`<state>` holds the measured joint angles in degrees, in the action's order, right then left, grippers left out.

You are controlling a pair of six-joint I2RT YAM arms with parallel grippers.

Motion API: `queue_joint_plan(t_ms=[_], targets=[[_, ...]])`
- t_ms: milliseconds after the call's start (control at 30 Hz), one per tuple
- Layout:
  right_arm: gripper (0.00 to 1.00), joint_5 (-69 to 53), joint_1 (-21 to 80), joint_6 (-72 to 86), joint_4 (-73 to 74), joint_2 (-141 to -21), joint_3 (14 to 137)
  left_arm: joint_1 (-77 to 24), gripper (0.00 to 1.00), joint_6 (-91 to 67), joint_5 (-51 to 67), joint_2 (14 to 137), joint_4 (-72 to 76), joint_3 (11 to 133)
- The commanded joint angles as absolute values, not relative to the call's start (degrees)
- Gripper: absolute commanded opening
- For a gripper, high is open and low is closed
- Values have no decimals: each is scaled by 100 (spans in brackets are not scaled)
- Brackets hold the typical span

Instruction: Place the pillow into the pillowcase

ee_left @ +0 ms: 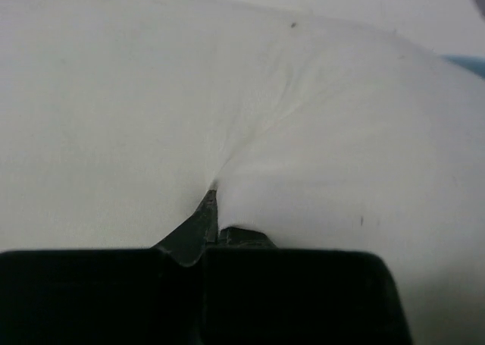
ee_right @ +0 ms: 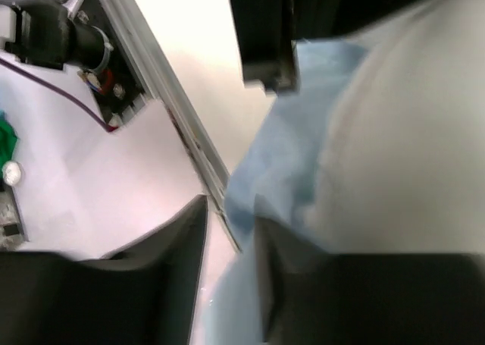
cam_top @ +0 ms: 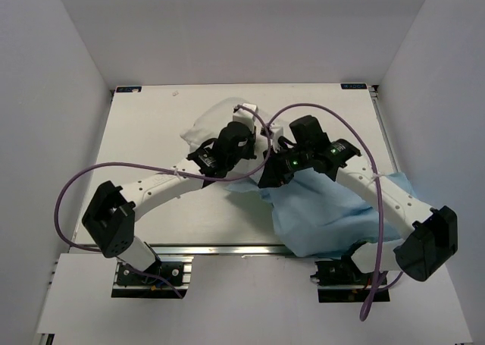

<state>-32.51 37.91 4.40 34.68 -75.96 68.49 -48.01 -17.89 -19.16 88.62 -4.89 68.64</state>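
The pillow (cam_top: pixel 212 121) is being seen on the far middle part of the white table (cam_top: pixel 144 133). Its white fabric is being pinched by the left gripper (ee_left: pixel 211 208): the jaws are being pressed together on a gathered fold, and creases are being drawn in toward the fingertips.

The pillowcase (cam_top: pixel 318 216) is being shown with its plain light blue face up. It is being spread just to the right of the pillow, touching it, and one part is being draped over the table's near edge by the right arm's base.

The right gripper (ee_right: pixel 229 212) is being held over the pillowcase beside the left gripper. Its jaws are being kept a narrow way apart, and nothing is being seen clamped between them.

Two small blue labels (cam_top: pixel 127 89) are being displayed at the table's far corners, but their writing is too small to be read. Purple cables (cam_top: pixel 114 167) are being looped over both arms, and green lights (cam_top: pixel 292 163) are being shown on the right wrist.
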Motion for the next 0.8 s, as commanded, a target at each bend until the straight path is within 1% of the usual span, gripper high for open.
queue_joint_plan(t_ms=[0,67,133,200,233,300,333,367,400,433,500,533,600,667,700,767], targets=[[39,-3235,3753,615,3111,-7173,6427,-4948,0,-2399,-2013,8649,-386,6487],[54,-3068,3753,607,3321,-6980,6302,-4948,0,-2469,-1882,8456,-649,6188],[59,-2788,3762,580,3724,-6847,6328,-4948,0,-2592,-1750,8263,-947,6021],[65,-2541,3753,545,3963,-6601,6398,-4948,0,-2453,-1373,7911,-1028,5775],[71,-2253,3762,545,4042,-6427,6485,-4957,13,-2356,-1197,7788,-1115,5705],[74,-1935,3753,545,4358,-6267,6652,-4957,39,-2023,-696,7454,-1300,5642],[78,-1577,3753,615,4438,-6110,6801,-4957,61,-1882,-555,7366,-1571,5686],[80,-1356,3753,694,4552,-6030,6881,-4957,87,-1759,-475,7270,-1721,5817],[82,-1110,3753,799,4579,-5968,6960,-4948,98,-1740,-536,7095,-1871,5905],[85,-568,3753,930,4597,-5881,7126,-4957,98,-1732,-606,7014,-2063,6002],[88,-20,3718,1413,4675,-5854,7312,-4948,98,-1723,-930,6909,-2197,6361],[89,696,3709,1615,4711,-5932,7400,-4940,98,-1731,-1280,6900,-2241,6494],[89,1463,3639,2081,5147,-6151,7768,-4887,98,-1810,-1616,7048,-2372,7045],[89,1888,3560,2380,5535,-6625,8119,-4747,98,-1784,-1617,7557,-2548,7521],[89,2220,3516,2669,5903,-6757,8208,-4529,98,-1802,-1565,7785,-2775,8037],[89,2390,3376,2926,6134,-7101,8314,-4255,98,-1810,-1153,8567,-3092,8593]])
